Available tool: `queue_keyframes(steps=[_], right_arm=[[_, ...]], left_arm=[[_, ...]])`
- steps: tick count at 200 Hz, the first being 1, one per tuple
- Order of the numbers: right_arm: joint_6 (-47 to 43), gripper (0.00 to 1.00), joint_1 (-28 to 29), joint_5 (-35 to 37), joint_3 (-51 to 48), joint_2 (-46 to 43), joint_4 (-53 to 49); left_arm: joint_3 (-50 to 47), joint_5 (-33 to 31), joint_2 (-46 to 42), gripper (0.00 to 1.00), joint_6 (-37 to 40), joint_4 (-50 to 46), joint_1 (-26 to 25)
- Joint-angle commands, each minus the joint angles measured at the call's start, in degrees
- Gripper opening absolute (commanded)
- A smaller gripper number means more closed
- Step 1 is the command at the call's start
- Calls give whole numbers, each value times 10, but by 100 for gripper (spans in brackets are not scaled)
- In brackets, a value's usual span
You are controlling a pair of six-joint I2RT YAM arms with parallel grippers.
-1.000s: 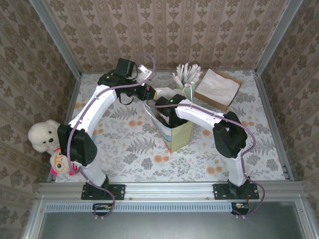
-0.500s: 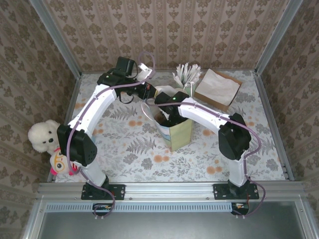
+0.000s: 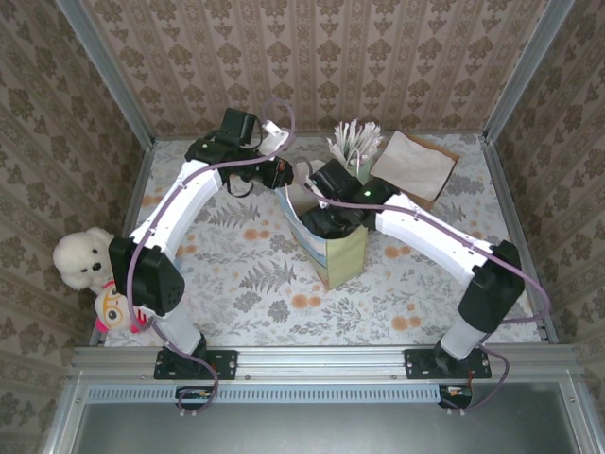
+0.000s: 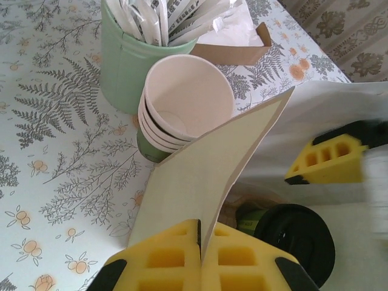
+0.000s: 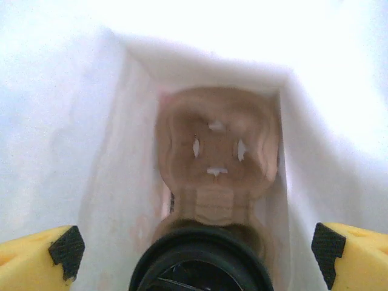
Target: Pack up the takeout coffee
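Takeout coffee (image 5: 200, 270) stands in bag (image 3: 346, 255) below downturned, parted right fingers (image 5: 354, 248).

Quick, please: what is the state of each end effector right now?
Left end effector: closed on the paper bag wall.
Right end effector: open inside the bag, not gripping the takeout coffee.

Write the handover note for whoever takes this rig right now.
Left claw: shut on the rim of the paper bag, holding it open.
Right claw: down inside the bag, open, fingers apart from the lid on both sides.
Takeout coffee: upright inside the bag, by a brown pulp carrier; whether it sits in a slot I cannot tell.
Done: coffee is in the bag.
Left, probably: lift the right claw straight out without catching the lid, then let go of the rim.
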Motion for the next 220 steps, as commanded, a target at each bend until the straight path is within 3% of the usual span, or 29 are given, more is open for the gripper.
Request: queue_keyframes(steps=[1, 56, 110, 198, 220], right_arm=[[-19, 100, -2, -10, -31, -34, 81], [-72, 100, -1, -45, -111, -150, 209], [-99, 100, -1, -88, -119, -213, 213], [13, 100, -1, -44, -226, -332, 242], [87, 100, -2, -51, -284, -370, 310]], left_arm=[[-9, -11, -5, 0, -11, -12, -2], [-18, -36, -11, 0, -21, -6, -2], [-29, -38, -18, 0, -21, -2, -3], [-37, -44, -24, 0, -30, 13, -2], [-39, -42, -22, 0, -33, 18, -3]])
